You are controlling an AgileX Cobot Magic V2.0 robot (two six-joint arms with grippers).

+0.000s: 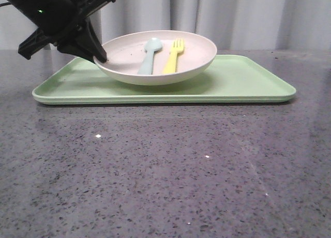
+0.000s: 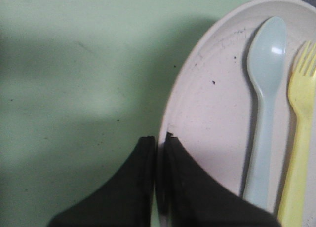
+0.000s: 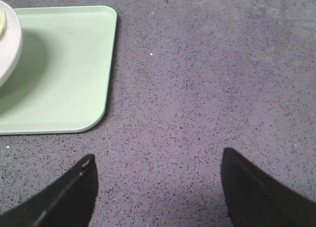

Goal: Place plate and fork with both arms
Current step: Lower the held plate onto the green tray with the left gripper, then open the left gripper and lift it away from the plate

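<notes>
Plate (image 1: 155,67): round, shallow, pale pinkish-cream, held in the air above the light green tray (image 1: 248,83), left of the tray's middle in the front view.
Plate contents: fork (image 1: 174,57) and spoon (image 1: 150,56), side by side, both lying inside the bowl of the plate.
Fork: yellow plastic, tines pointing away from the camera toward the curtain, handle toward the near rim. Lies to the right of the spoon.
Spoon: pale blue-grey, bowl end at the far side, handle toward the near rim, just beside the fork, small gap between them.
Tray: flat, rectangular, low raised lip, rests on the grey speckled tabletop (image 1: 165,176). Holds nothing; its surface is bare green.
Left tool (image 1: 98,56): clamped on the plate's left rim. Left wrist view shows the two black fingers (image 2: 143,187) nearly together with the rim edge pinched between them, one finger outside over the tray, one inside the plate.
Right tool (image 3: 158,187): spread wide, holding nothing, above bare tabletop off the tray's corner. Out of the front view.
Plate marks: a few dark specks and scuffs on the inner surface near the spoon, seen in the left wrist view.
</notes>
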